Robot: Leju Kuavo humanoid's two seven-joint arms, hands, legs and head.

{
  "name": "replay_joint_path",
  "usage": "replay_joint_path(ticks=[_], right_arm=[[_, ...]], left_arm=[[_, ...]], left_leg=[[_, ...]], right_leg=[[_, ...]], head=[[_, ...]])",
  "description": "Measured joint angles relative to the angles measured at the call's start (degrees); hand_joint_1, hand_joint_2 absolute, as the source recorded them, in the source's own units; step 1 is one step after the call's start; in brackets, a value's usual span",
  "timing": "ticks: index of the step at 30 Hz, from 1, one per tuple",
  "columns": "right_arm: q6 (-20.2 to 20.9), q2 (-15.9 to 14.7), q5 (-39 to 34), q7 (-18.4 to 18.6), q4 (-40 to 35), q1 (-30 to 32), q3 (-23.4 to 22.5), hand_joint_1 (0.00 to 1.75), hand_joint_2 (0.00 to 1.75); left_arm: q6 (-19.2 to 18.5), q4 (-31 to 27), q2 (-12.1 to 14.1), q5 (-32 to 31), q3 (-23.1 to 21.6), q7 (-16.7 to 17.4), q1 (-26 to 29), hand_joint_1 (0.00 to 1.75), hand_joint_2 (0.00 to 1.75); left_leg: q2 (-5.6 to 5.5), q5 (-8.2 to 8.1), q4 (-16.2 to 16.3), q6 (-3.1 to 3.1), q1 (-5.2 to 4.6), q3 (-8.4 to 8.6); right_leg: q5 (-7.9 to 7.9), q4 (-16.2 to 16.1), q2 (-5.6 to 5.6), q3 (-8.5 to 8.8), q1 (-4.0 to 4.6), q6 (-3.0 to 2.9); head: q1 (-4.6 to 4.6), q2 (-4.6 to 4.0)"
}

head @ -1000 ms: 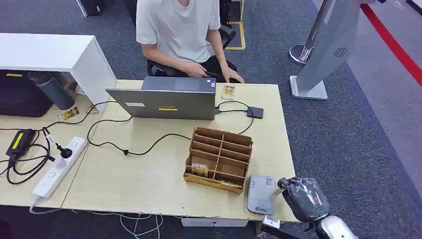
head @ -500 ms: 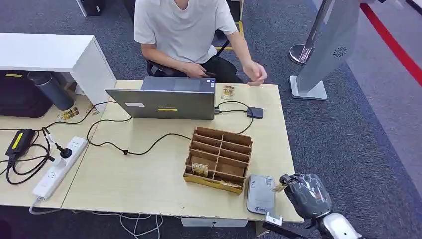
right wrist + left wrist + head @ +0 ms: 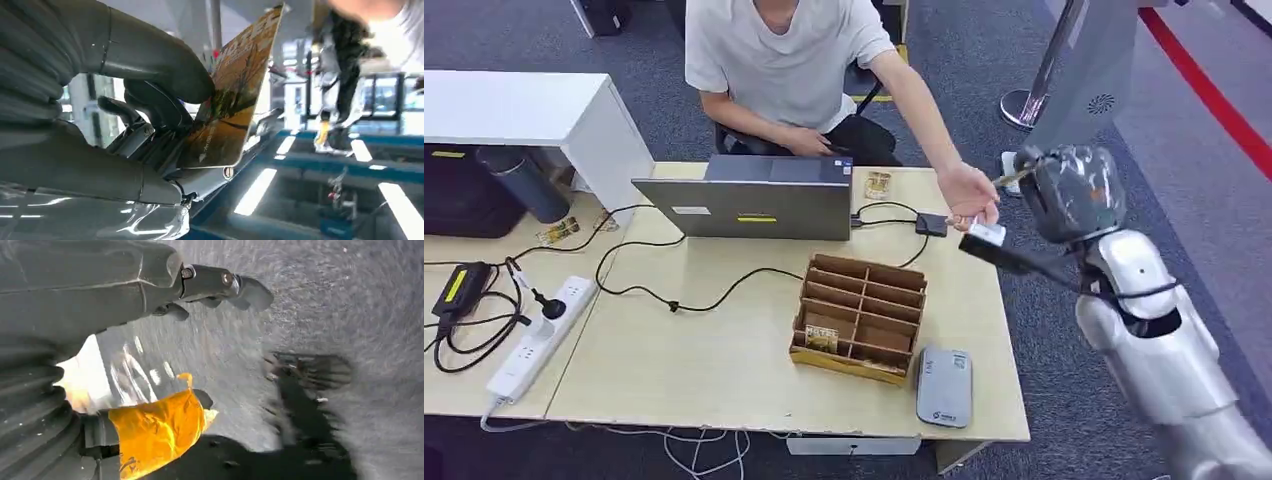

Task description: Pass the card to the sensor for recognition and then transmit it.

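Orange and glossy, the card (image 3: 235, 95) is pinched between my right hand's thick grey thumb and the darker fingers (image 3: 155, 107) behind it, about half of it standing free beyond them. My right hand (image 3: 1072, 190) is raised high off the far right corner of the table (image 3: 724, 370), with the card's thin edge (image 3: 1014, 176) poking out toward the person in a white shirt (image 3: 789, 60) seated across from me. Their hand (image 3: 972, 198) reaches out with its fingertips just beside the card's free end; I cannot tell whether they touch it.

I judge this to be the handover, the scan looking done: the grey sensor (image 3: 944, 387) lies flat at the near edge, well apart from my hand, just beside the wooden card organizer (image 3: 861, 317).

To do it well, I should hold the arm steady, keep the free end pointed at their palm, and loosen my pinch only once they clearly have hold, or the card may drop to the carpet.

My left hand (image 3: 90, 295) hangs over grey floor, its fingers loosely apart and holding nothing. A laptop (image 3: 744, 205) sits before the person.
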Motion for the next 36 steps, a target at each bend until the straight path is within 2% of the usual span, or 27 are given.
replay_joint_path(ticks=[4,8,15,16,19,23,29,30,36], right_arm=[[-2.3,7.3,3.4,2.1,14.6,-11.6,3.0,1.75,1.75],[-4.0,12.1,4.5,2.5,23.3,-16.2,5.0,1.75,1.75],[-4.2,15.8,5.2,3.0,29.7,-18.5,6.9,1.75,1.75],[-4.2,16.0,5.1,3.0,30.1,-18.5,7.1,0.00,0.00],[-4.2,16.3,4.9,2.9,30.9,-18.6,7.5,0.00,0.00],[-4.1,16.6,4.3,1.9,31.8,-18.7,8.0,0.00,0.00],[-6.1,16.1,1.8,0.4,28.8,-15.1,8.4,0.00,0.00],[-7.0,15.7,1.1,-0.2,27.6,-13.6,8.4,0.00,1.75],[-13.7,10.6,-3.9,-3.1,13.3,2.6,6.6,0.00,1.75]], left_arm=[[-0.8,0.0,0.8,-4.4,-7.9,-0.6,-0.5,0.00,1.75],[-0.9,0.1,1.4,-5.3,-12.0,-0.6,-0.5,0.00,1.75],[-1.1,0.2,1.9,-5.7,-14.7,-0.6,-0.5,0.00,1.75],[-1.2,0.2,1.9,-5.7,-14.8,-0.6,-0.5,0.00,1.75],[-1.6,0.2,2.0,-5.5,-15.1,-0.7,-0.5,0.00,1.75],[-4.0,0.5,1.9,-4.1,-15.1,-1.0,-0.4,0.00,1.75],[-2.2,0.5,1.9,-3.1,-15.1,-1.0,-0.3,0.00,1.75],[-2.1,0.6,1.9,-2.8,-15.1,-1.0,-0.2,0.00,1.75],[-0.2,0.6,1.6,-0.9,-14.2,-1.0,0.4,0.00,1.75]], left_leg=[[-0.18,0.07,0.0,-0.05,0.07,0.01],[-0.36,0.07,0.0,-0.06,0.14,-0.05],[-0.41,0.06,0.0,-0.05,0.15,-0.11],[-0.41,0.06,0.0,-0.05,0.15,-0.12],[-0.41,0.06,0.0,-0.05,0.14,-0.13],[-0.41,0.06,0.0,-0.05,0.13,-0.13],[-0.41,0.06,0.0,-0.05,0.14,-0.10],[-0.41,0.06,0.0,-0.05,0.14,-0.09],[-0.65,-0.01,0.0,-0.07,0.29,-0.20]], right_leg=[[0.02,0.0,-0.14,-0.01,0.07,-0.03],[0.00,0.0,-0.29,-0.01,0.12,-0.05],[-0.04,0.0,-0.32,-0.02,0.12,-0.10],[-0.04,0.0,-0.33,-0.02,0.12,-0.10],[-0.03,0.0,-0.34,-0.02,0.12,-0.10],[-0.03,0.0,-0.34,-0.02,0.12,-0.10],[-0.03,-0.1,-0.34,-0.06,0.13,-0.10],[-0.04,-0.1,-0.35,-0.08,0.13,-0.10],[-0.07,-0.2,-0.61,0.02,0.27,-0.08]], head=[[-0.04,0.00],[-0.02,0.00],[0.02,0.00],[0.02,0.00],[0.02,0.00],[0.02,0.00],[0.02,0.00],[0.02,0.00],[0.04,0.00]])
